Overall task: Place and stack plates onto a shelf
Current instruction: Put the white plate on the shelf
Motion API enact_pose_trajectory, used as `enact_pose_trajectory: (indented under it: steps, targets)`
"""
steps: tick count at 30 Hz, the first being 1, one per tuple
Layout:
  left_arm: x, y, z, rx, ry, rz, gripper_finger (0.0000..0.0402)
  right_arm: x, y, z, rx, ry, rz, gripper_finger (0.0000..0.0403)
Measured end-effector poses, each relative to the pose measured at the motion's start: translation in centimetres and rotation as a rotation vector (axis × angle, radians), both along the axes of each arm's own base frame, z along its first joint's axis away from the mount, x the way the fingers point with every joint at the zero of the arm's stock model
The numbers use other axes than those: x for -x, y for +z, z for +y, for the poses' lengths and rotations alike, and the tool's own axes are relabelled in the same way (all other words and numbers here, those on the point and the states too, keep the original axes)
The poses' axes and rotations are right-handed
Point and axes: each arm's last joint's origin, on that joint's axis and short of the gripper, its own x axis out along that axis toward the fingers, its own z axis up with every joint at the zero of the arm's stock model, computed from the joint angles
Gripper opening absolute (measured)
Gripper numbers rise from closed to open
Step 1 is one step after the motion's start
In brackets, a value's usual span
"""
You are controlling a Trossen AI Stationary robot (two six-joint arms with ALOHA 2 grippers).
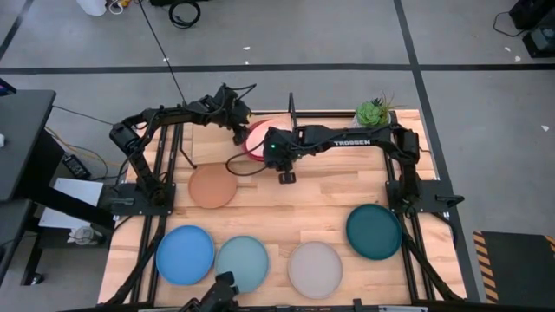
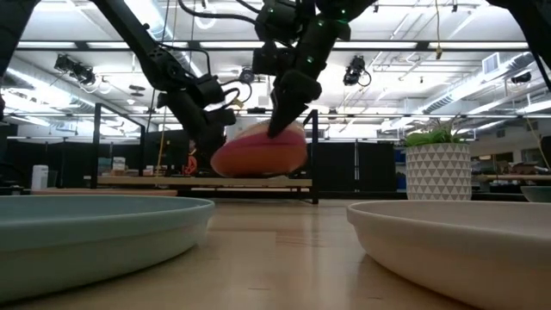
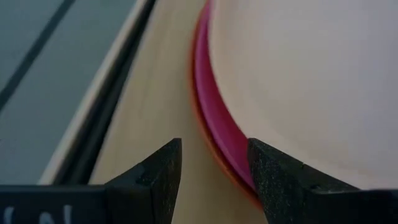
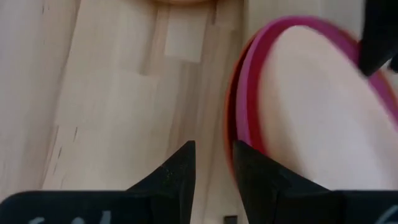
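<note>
Stack of three plates (image 1: pixel 257 139) at shelf (image 1: pixel 299 111), far table edge: cream plate (image 4: pixel 323 106) on top, magenta plate (image 3: pixel 217 118) under, orange plate (image 4: pixel 231 124) lowest. In low view stack sits lifted, tilted. Left gripper (image 3: pixel 211 180) fingers spread, straddling stack rim. Right gripper (image 4: pixel 212 171) fingers parted, at opposite rim; firm pinch cannot tell. Tan plate (image 1: pixel 212 185) mid-table. Blue plate (image 1: pixel 185 254), pale blue plate (image 1: pixel 242 263), grey plate (image 1: pixel 315 269), dark teal plate (image 1: pixel 374 231) near front edge. Potted plant (image 1: pixel 374 112) at far right corner.

Ceiling strip lights glare in the low view; near plates (image 2: pixel 95 226) blur, arms seemingly backlit into silhouette.
</note>
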Motion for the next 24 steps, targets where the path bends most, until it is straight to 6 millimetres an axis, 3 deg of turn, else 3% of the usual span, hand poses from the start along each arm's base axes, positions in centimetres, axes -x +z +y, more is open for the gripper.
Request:
enact_pose_trajectory:
  steps: [5,24]
  targets:
    - [0.1,-0.2,-0.3,0.034,-0.031,0.004,0.0192,0.4,-1.3,0.0,-0.011,-0.021,0.032,0.0114]
    - [0.1,-0.2,-0.4,0.008,-0.071,0.013,0.0192,0.2,-1.1,0.9,0.166,-0.066,0.048,0.0114]
